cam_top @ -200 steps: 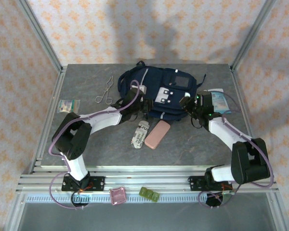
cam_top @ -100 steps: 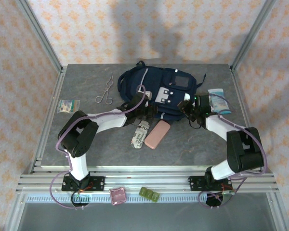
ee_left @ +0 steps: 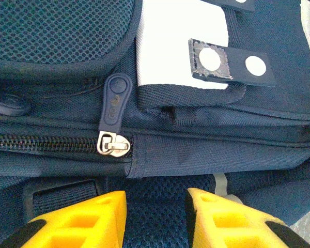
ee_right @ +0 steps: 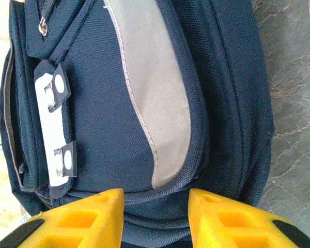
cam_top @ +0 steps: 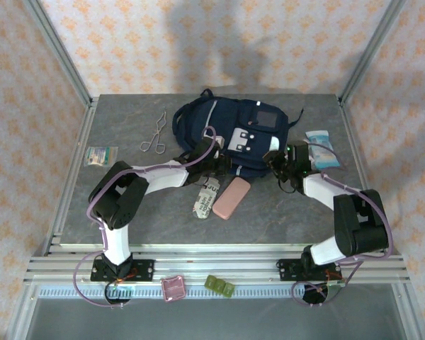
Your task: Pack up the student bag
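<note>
The student bag (cam_top: 230, 127) is lying flat toward the far edge of the worktop (cam_top: 127, 205), roughly midway between the left and right edges, front panel facing up. At its near-left side the left gripper (cam_top: 214, 161) is sitting against the fabric. At the near-right side the right gripper (cam_top: 275, 157) is doing the same.

Left wrist view: the yellow fingers (ee_left: 82, 219) are standing apart, jaws parted, with navy mesh showing in the gap. Just beyond them a zipper pull (ee_left: 113, 103) is lying over the closed zip, beside the white patch (ee_left: 175, 41).

Right wrist view: the fingers (ee_right: 232, 217) are likewise spread and clamping nothing, with bag fabric bulging up between them. A grey stripe (ee_right: 150, 103) is running up the panel.

Just off the bag's near side, a pink case (cam_top: 231, 197) and a white tube (cam_top: 207, 197) are lying side by side. Left of the bag, metal tongs (cam_top: 153, 138) are resting on the worktop. A green packet (cam_top: 101, 154) is sitting near the left edge and a blue packet (cam_top: 320, 149) near the right edge.
</note>
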